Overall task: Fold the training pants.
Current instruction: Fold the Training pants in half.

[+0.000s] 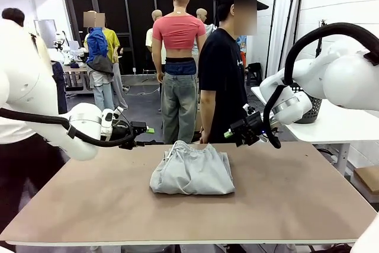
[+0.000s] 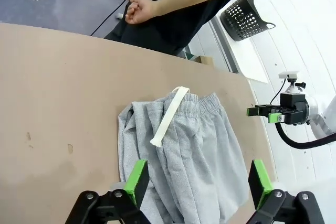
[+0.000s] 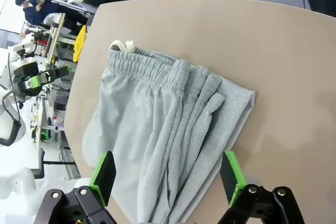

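Left gripper (image 1: 149,130): jaws spread wide, holding nothing, hovering above the table just off the left side of the training pants (image 1: 192,170). From its own wrist camera the green pads (image 2: 137,181) stand apart over the near part of the grey cloth, clear of it.

Right gripper (image 1: 228,134): likewise released and empty, raised off the right side of the pants near the far edge of the table (image 1: 296,205). Its own pads (image 3: 104,174) frame the fabric from above without touching.

Training pants: lying near the table's middle, gathered into a compact, roughly square bundle, elastic waistband toward the far edge, white drawstring (image 2: 168,116) trailing across the top layer. Several lengthwise pleats run through the cloth; layers seem stacked, though how neatly the underside lies cannot be judged.

Person (image 1: 222,75): standing beyond the pants at the far edge, one hand (image 2: 139,10) held off the table.

Step in hand: judged late, the fold looks made and both tools let go. Next move calls for little: perhaps backing away, or pinching an uneven edge to square the bundle.
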